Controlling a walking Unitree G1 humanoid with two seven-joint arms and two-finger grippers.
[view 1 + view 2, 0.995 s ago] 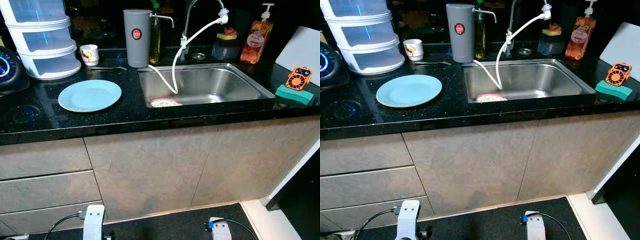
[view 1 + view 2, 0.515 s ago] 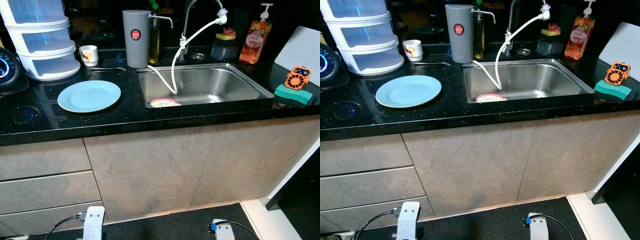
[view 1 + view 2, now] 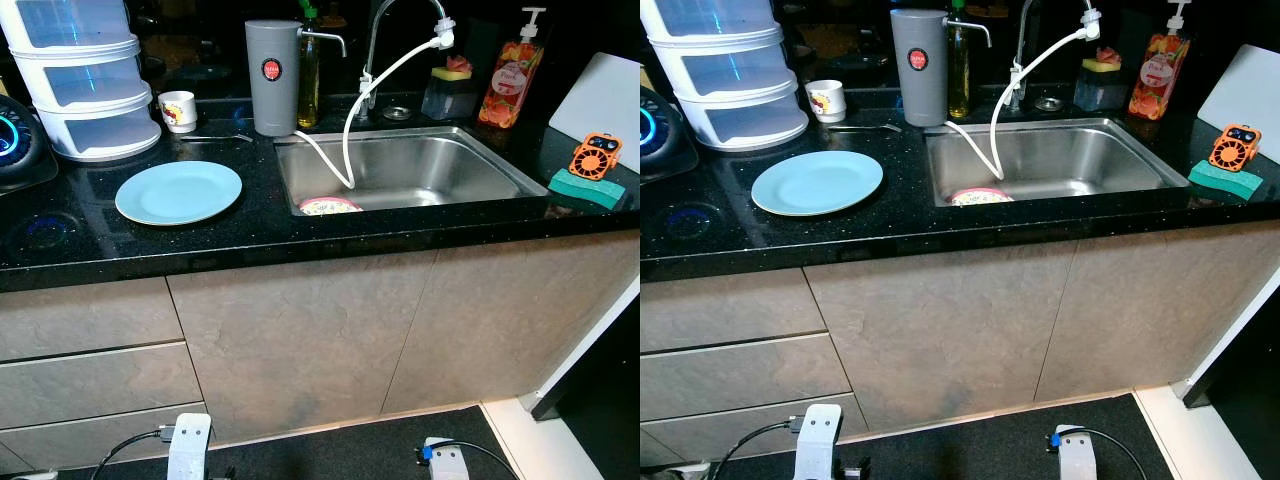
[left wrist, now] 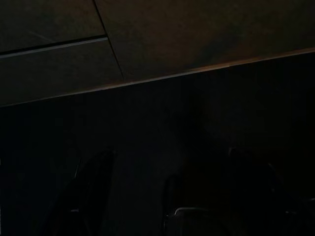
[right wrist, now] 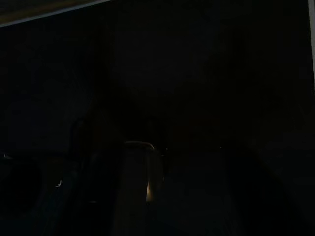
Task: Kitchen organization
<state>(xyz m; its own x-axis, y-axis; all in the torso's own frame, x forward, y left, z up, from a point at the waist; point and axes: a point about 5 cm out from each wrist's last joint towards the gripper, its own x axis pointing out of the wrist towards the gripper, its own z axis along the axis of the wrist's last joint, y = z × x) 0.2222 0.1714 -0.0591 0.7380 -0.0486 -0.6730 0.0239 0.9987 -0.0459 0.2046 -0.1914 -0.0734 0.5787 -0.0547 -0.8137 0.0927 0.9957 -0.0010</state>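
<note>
- Grippers: both arms hang idle low by the cabinet fronts; left wrist [image 3: 188, 447] and right wrist [image 3: 446, 460] only peek in at the bottom edge. Wrist cams too dark, can't tell if fingers are spread or closed; nothing seen held.
- Change vs 1 s ago: basically none. Small camera drift, objs didn't move. Reads as robot settling in front of the counter, no manip started yet.
- Countertop [image 3: 250, 225]: black, speckled, runs full width.
- Sink [image 3: 450, 165]: steel, white hose [image 3: 385, 75] drops into it from the tap; patterned bowl [image 3: 330, 206] sits at its near-left corner.
- Stacked clear containers [image 3: 85, 90]: far left.
- Blue plate [image 3: 179, 191]: flat on counter, left of sink, likely first pick.
- Grey canister [image 3: 272, 75]: behind the sink's left corner.
- Small stuff: mug [image 3: 179, 110], soap bottle [image 3: 509, 82], green sponge [image 3: 588, 188] w/ orange gadget [image 3: 597, 155] behind it.
</note>
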